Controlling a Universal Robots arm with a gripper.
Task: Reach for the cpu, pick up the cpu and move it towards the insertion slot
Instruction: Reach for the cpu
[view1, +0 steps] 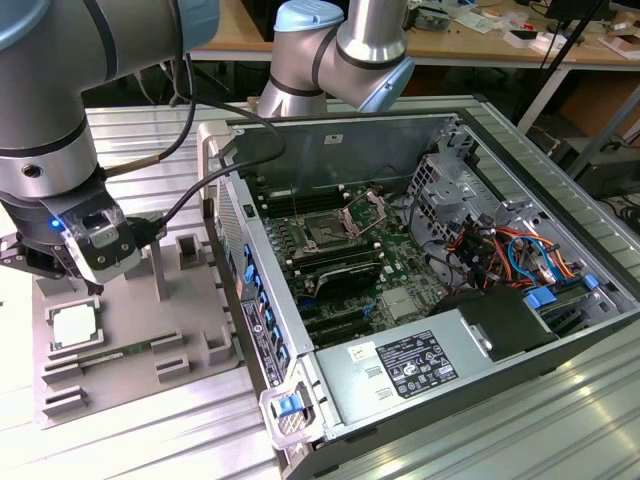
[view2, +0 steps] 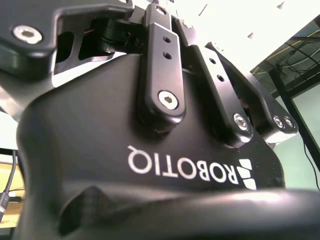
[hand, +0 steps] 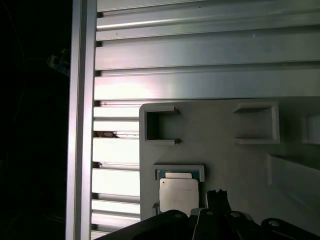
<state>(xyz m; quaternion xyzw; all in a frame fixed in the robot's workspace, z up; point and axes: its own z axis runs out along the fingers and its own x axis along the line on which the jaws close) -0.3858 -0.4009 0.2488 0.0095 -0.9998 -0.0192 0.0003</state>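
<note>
The cpu (view1: 75, 326), a silvery square chip, lies flat in a recess near the left end of the grey plastic tray (view1: 190, 300) in the exterior view. My gripper (view1: 42, 272) hangs just above and behind it, a little apart from it. The first wrist view looks down on the cpu (hand: 179, 196), with dark gripper parts (hand: 217, 210) right beside it. The gripper's black body (view2: 150, 130) is close up in the second wrist view. The insertion slot (view1: 325, 232), a dark socket with its shiny bracket raised, sits on the motherboard inside the open computer case.
The case's side wall (view1: 255, 300) with blue clips stands between the tray and the motherboard. Upright posts (view1: 190, 250) rise from the tray. A power supply (view1: 410, 365) and a bundle of cables (view1: 500, 250) are in the case. Ribbed aluminium table (hand: 200, 50) surrounds the tray.
</note>
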